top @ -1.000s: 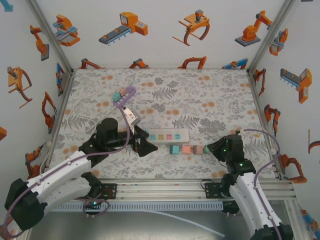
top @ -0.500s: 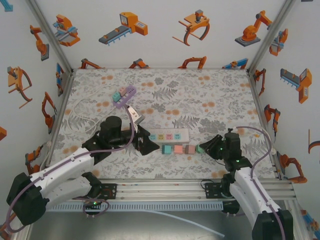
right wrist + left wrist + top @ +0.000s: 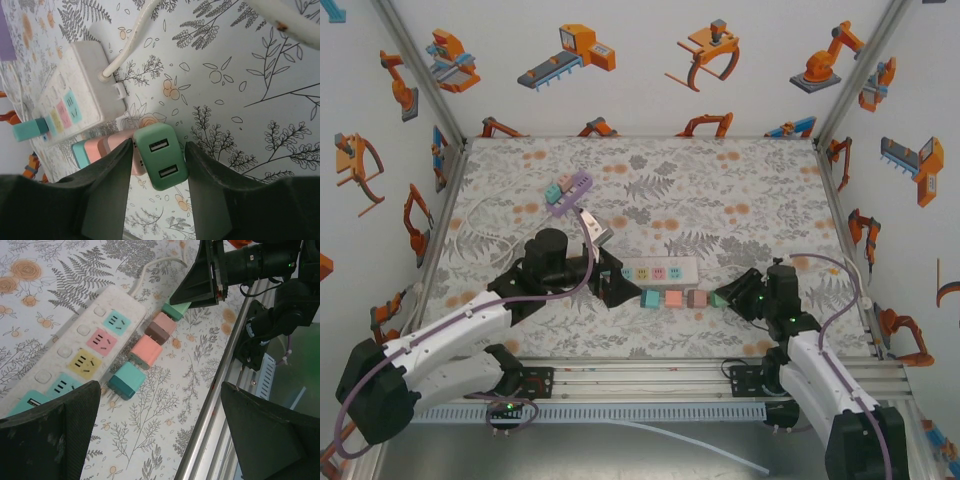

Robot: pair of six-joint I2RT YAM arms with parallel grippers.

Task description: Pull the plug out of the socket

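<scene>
The green plug is a small, hard-shelled block with two USB slots on its upper face. I judge it light and stiff, with smooth sides that could slide in a loose pinch. The best hold is square across its two flat flanks, low on the body and clear of the rounded corners. It lies on the desk out of any socket, at the 3 o'clock end of a row of four plugs.

The right tool straddles it, one finger close along each flank. A thin gap seems to show on one side, so I cannot tell whether it is clamped or just let go.

Running toward 9 o'clock are the brown plug, the pink plug and the teal plug, touching end to end. Just past them at 12 o'clock lies the white power strip, its coloured sockets showing bare but for a second teal plug at the 9 o'clock end, its cord leaving the 3 o'clock end.

At the strip's 9 o'clock end hangs the left tool, spread wide and holding nothing.

Well apart at 11 o'clock sits a purple power strip with small blocks seated in it. If more pulling is due, those would need a firmer grip and a straight draw.
</scene>
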